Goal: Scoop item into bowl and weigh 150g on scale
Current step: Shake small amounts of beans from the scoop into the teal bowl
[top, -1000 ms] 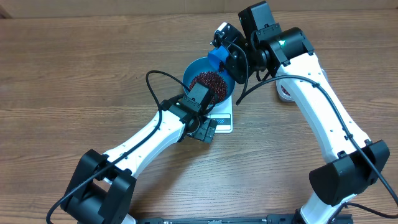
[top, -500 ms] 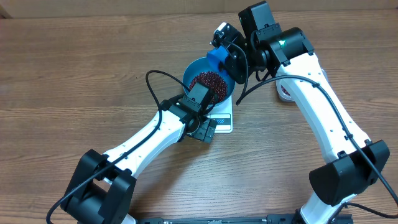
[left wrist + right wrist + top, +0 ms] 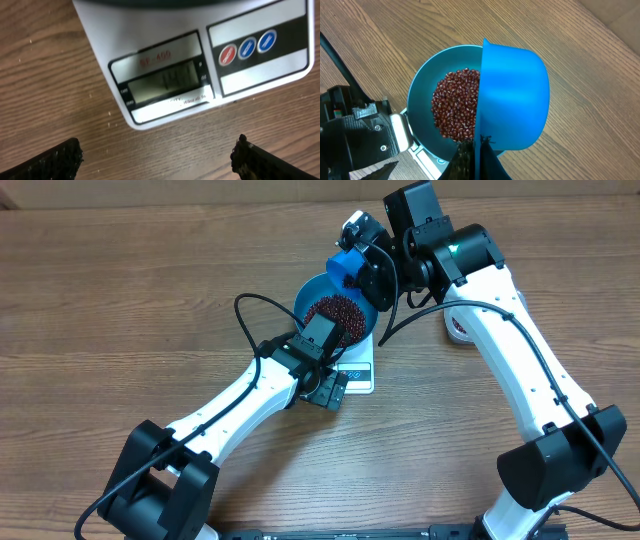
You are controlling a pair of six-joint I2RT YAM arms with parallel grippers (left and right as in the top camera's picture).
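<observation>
The blue bowl (image 3: 305, 298) stands on the white scale (image 3: 360, 377) and holds a heap of dark red-brown beans (image 3: 335, 310). My right gripper (image 3: 362, 272) is shut on the handle of a small blue scoop (image 3: 346, 264), which is tipped on its side over the bowl's far right rim. The right wrist view shows the scoop (image 3: 512, 95) beside the beans (image 3: 455, 110) in the bowl (image 3: 422, 100), with the gripper (image 3: 477, 150) pinching its handle. My left gripper (image 3: 157, 155) hangs open over bare wood in front of the scale (image 3: 165, 30), whose display (image 3: 162, 82) faces it.
A white container with some red beans in it stands by the right arm. The left arm's black cable (image 3: 245, 315) loops left of the bowl. The left arm's wrist (image 3: 355, 130) sits close to the bowl's near side.
The right gripper has shifted the scoop slightly toward the far left, over the bowl's rim. The left arm, bowl and scale have not moved.
</observation>
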